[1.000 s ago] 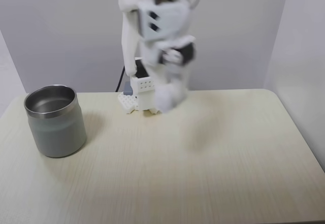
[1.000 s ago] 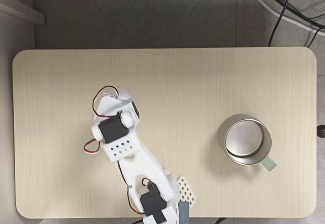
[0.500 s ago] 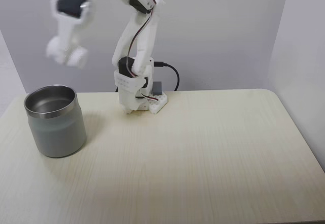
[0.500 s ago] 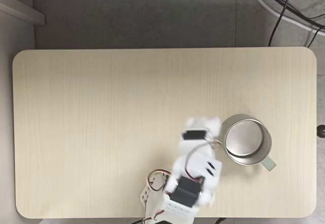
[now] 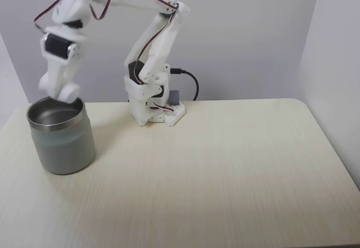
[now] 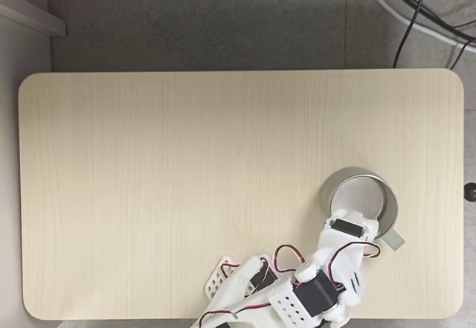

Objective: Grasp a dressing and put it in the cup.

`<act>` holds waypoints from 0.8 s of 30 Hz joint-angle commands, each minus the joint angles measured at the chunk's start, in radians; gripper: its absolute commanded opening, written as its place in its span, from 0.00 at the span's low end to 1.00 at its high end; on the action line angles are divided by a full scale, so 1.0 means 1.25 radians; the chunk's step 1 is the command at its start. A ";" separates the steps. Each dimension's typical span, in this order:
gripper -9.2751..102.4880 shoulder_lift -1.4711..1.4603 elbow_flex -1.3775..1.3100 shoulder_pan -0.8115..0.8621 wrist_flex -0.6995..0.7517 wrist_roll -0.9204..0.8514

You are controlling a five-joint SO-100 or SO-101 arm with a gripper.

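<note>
The cup (image 5: 62, 141) is a squat grey steel tumbler at the table's left in a fixed view; from above its shiny rim (image 6: 360, 172) shows at the right. My white gripper (image 5: 61, 90) points down just above the cup's back rim. It looks shut on the dressing (image 5: 70, 94), a small white rounded roll at its tip that is hard to tell from the white fingers. From above, my arm (image 6: 327, 268) reaches over the cup's near edge and hides the dressing.
The arm's base (image 5: 152, 107) stands at the back edge of the pale wooden table (image 5: 225, 163), with a black cable (image 5: 190, 82) behind it. Grey walls close in the back and right. Cables (image 6: 416, 8) lie on the floor beyond the table.
The arm swung from the table's middle across to the cup, then dropped until the gripper hangs just above the rim. The cup has not moved.
</note>
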 commanded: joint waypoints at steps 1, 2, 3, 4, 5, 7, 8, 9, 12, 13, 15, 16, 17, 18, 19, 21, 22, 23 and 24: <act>0.08 0.016 -0.021 0.015 -0.050 -0.015; 0.08 0.018 -0.027 0.018 -0.061 -0.017; 0.08 0.021 -0.029 0.020 -0.067 -0.018; 0.08 0.023 -0.029 0.021 -0.072 -0.021; 0.08 0.027 -0.029 0.021 -0.076 -0.021; 0.09 0.036 -0.023 0.022 -0.080 -0.021; 0.11 0.039 -0.018 0.025 -0.080 -0.020; 0.15 0.042 -0.016 0.028 -0.080 -0.018; 0.32 0.031 -0.020 0.032 -0.080 -0.044; 0.34 0.026 -0.023 0.032 -0.080 -0.050; 0.34 0.021 -0.027 0.032 -0.079 -0.053; 0.34 0.021 -0.028 0.032 -0.079 -0.053; 0.34 0.022 -0.028 0.032 -0.079 -0.052; 0.34 0.025 -0.028 0.034 -0.079 -0.050; 0.34 0.028 -0.028 0.034 -0.079 -0.050; 0.35 0.037 -0.028 0.037 -0.079 -0.052; 0.35 0.042 -0.028 0.037 -0.079 -0.052; 0.34 0.044 -0.029 0.037 -0.079 -0.053; 0.34 0.047 -0.029 0.037 -0.079 -0.053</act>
